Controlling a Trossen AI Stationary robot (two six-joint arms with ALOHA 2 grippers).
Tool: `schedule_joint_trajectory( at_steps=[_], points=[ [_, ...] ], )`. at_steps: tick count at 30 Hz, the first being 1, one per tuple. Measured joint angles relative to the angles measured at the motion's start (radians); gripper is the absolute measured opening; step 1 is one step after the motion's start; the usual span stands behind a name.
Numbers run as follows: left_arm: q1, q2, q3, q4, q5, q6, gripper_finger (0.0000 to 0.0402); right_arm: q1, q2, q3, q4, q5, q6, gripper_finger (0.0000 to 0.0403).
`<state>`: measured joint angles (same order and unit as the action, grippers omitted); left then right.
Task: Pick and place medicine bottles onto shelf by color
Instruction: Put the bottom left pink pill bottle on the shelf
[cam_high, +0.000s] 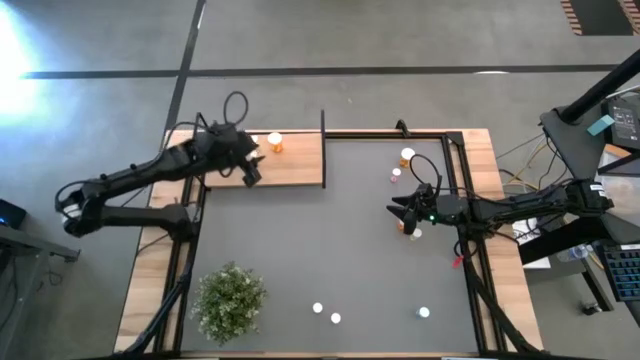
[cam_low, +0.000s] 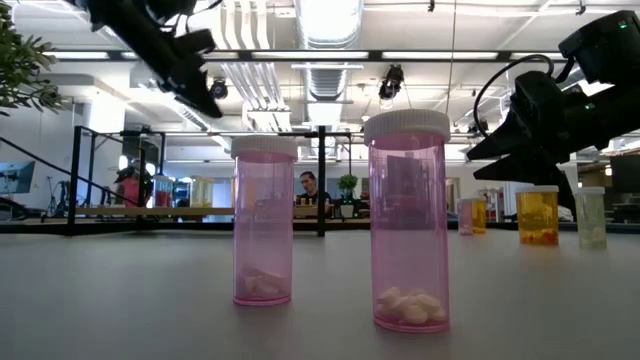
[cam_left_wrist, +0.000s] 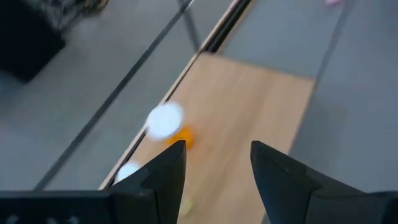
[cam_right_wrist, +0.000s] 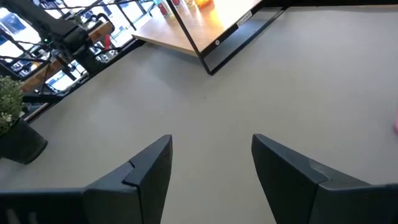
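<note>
left pincer (cam_high: 250, 165) hangs empty, jaws apart, over the shelf (cam_high: 290, 165); one orange bottle (cam_high: 275, 142) placed there. right pincer (cam_high: 397, 210) empty and parted. i count several bottles (cam_high: 407, 157) left on the worktop (cam_high: 330, 250).

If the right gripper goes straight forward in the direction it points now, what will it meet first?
Probably nothing soon. The right gripper, fingers open and empty, points across bare grey tabletop. The first thing in that line seems to be the tabletop itself, though depth is hard to judge.
</note>
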<state>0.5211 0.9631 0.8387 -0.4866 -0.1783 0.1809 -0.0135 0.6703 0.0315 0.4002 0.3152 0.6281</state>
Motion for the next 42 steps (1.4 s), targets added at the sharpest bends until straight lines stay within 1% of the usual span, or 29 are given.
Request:
schedule_joint_trajectory(
  at_steps=[3, 6, 10, 12, 15, 24, 26, 32, 35, 42],
  points=[
    [-0.091, 0.026, 0.001, 0.063, -0.045, -0.037, 0.0164, 0.000, 0.000, 0.000, 0.000, 0.000, 0.000, 0.0210],
    [-0.173, 0.073, 0.036, 0.069, -0.080, -0.069, 0.0164, 0.000, 0.000, 0.000, 0.000, 0.000, 0.000, 0.0210],
    [-0.291, 0.163, 0.101, 0.063, -0.126, -0.072, 0.0164, 0.000, 0.000, 0.000, 0.000, 0.000, 0.000, 0.0210],
    [-0.354, 0.220, 0.143, 0.063, -0.160, -0.080, 0.0164, 0.000, 0.000, 0.000, 0.000, 0.000, 0.000, 0.0210],
    [-0.443, 0.310, 0.215, 0.059, -0.193, -0.144, 0.0164, 0.000, 0.000, 0.000, 0.000, 0.000, 0.000, 0.0210],
    [-0.695, 0.593, 0.470, 0.046, -0.248, -0.295, 0.0164, 0.000, 0.000, 0.000, 0.000, 0.000, 0.000, 0.0210],
    [-0.737, 0.644, 0.522, 0.020, -0.252, -0.334, 0.0164, 0.000, 0.000, 0.000, 0.000, 0.000, 0.000, 0.0210],
    [-0.832, 0.761, 0.625, -0.023, -0.245, -0.358, 0.0164, 0.000, 0.000, 0.000, 0.000, 0.000, 0.000, 0.0210],
    [-0.866, 0.793, 0.660, -0.027, -0.223, -0.356, 0.0164, 0.000, 0.000, 0.000, 0.000, 0.000, 0.000, 0.0210],
    [-0.925, 0.850, 0.713, -0.020, -0.216, -0.360, 0.0164, 0.000, 0.000, 0.000, 0.000, 0.000, 0.000, 0.0210]
  ],
)
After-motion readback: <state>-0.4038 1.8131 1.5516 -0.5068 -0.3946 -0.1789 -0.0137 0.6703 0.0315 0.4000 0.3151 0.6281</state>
